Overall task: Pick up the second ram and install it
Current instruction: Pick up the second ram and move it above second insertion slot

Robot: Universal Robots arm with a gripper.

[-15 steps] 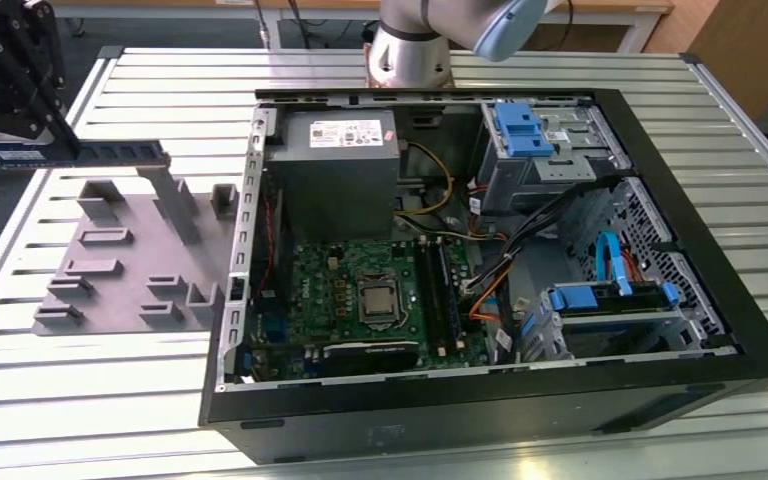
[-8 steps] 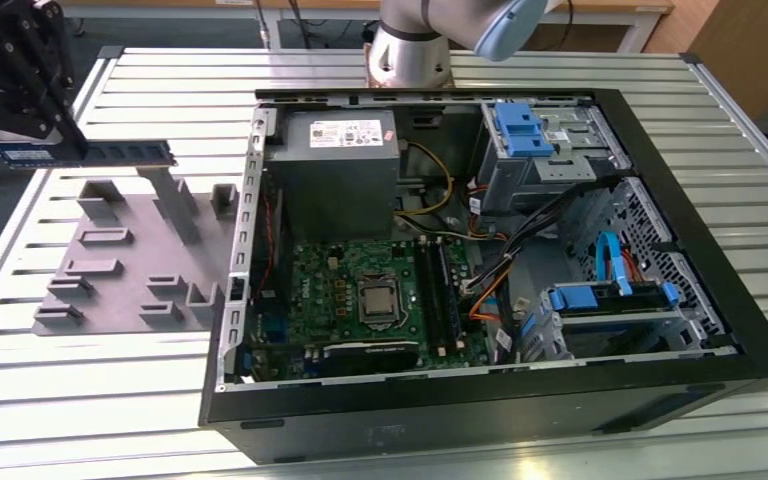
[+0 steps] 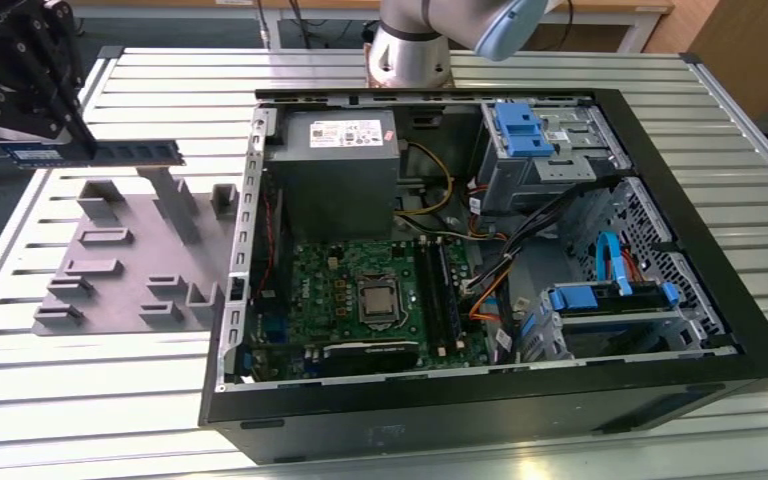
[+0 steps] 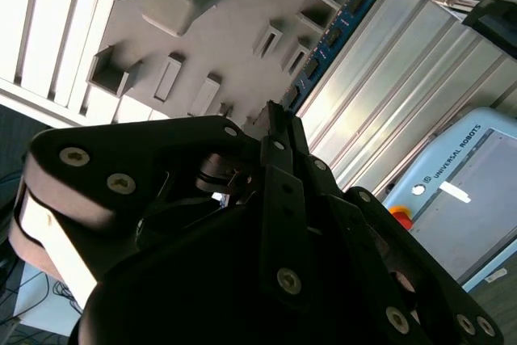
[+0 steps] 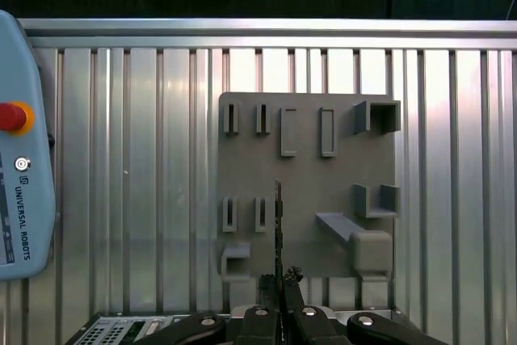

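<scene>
Pick-up stage: judged complete. The second ram (image 3: 137, 153) is clamped in the gripper (image 3: 71, 138) at the exterior view's upper left, suspended level and edge-down above the grey holding fixture (image 3: 131, 262) and not touching it. Jaw state: narrow, closed near the middle of the module, with the stick projecting free on both sides of the fingers. In the first wrist view the gripper (image 5: 279, 282) pinches the second ram (image 5: 278, 216), which appears edge-on as a thin dark line over the holding fixture (image 5: 307, 131). In the second wrist view the blue board (image 4: 331, 38) runs out past the fingertips (image 4: 273, 119), with black chips visible along it. Installation stage: not done. The module is well apart from the green motherboard (image 3: 344, 285) and its long black memory slots (image 3: 440, 290), which lie inside the open case at the centre of the exterior view, below the grey power supply (image 3: 337, 165). Whether another module already sits in a slot cannot be determined. Arm pose: the arm base (image 3: 404, 55) stands at the exterior view's top centre, behind the case; the wrist reaches across to the upper left, tool pointing down at the slatted aluminium table (image 3: 131, 380). A teach pendant (image 5: 20, 143) lies on the table beside the fixture
</scene>
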